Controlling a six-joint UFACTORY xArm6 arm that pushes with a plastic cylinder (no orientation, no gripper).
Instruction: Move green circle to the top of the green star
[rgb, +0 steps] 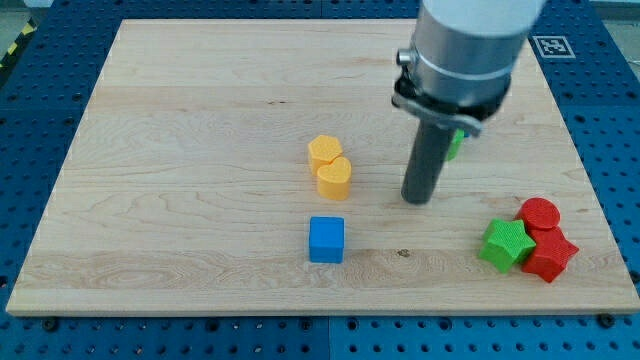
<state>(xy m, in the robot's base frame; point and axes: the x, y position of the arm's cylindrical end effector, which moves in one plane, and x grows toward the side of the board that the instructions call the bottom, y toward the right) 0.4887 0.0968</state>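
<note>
The green star (505, 244) lies at the board's lower right, touching the red blocks. The green circle (455, 145) is mostly hidden behind the rod and arm; only a green sliver shows right of the rod, above and left of the star. My tip (417, 200) rests on the board just below and left of that green sliver, well left of the green star and right of the yellow blocks.
A red circle (540, 213) and a red star (551, 256) sit against the green star's right side. A yellow hexagon (323, 151) and a yellow heart (334, 178) touch near the middle. A blue cube (326, 240) lies below them. The wooden board (200, 150) sits on a blue pegboard.
</note>
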